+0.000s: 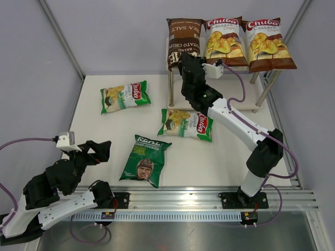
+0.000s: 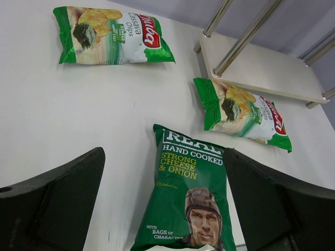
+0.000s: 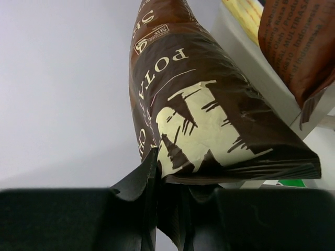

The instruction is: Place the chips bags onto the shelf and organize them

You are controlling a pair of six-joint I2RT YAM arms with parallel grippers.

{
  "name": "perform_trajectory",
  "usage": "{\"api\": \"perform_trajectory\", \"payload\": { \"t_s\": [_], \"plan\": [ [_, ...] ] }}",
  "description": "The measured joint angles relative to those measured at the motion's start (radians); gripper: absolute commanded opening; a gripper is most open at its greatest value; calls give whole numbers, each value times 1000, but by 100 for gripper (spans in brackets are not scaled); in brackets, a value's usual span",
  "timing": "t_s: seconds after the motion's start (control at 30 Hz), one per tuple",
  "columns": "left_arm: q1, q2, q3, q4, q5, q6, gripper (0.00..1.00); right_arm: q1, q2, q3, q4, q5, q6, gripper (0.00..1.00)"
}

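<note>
The dark brown Kettle bag (image 1: 183, 37) lies on the left end of the shelf's top tier, beside two brown-and-white Chuba bags (image 1: 225, 39) (image 1: 268, 44). My right gripper (image 1: 187, 65) is shut on the Kettle bag's near edge; the right wrist view shows the bag (image 3: 209, 115) pinched in the gripper (image 3: 175, 209). Two green-and-white Chuba bags (image 1: 124, 96) (image 1: 187, 124) and the dark green REAL bag (image 1: 145, 160) lie flat on the table. My left gripper (image 1: 99, 151) is open and empty, above the table left of the REAL bag (image 2: 191, 204).
The shelf's lower board (image 1: 246, 94) is bare, with thin metal legs (image 1: 171, 89) at its corners. The white table ends at a metal rail (image 1: 209, 198) in front. Grey walls close in the back and sides.
</note>
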Motion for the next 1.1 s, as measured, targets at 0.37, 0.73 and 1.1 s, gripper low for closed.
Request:
{"api": "perform_trajectory", "payload": {
  "t_s": [0.37,0.73,1.1],
  "plan": [
    [0,-1,-1,0,0,0,99,0,-31,0,-45,-2,47,66],
    [0,-3,-1,0,-1,-1,99,0,-149,-79,-54,-6,106,57],
    [0,-10,-1,-2,-1,-6,99,-1,-161,-129,-45,-27,154,52]
  ]
}}
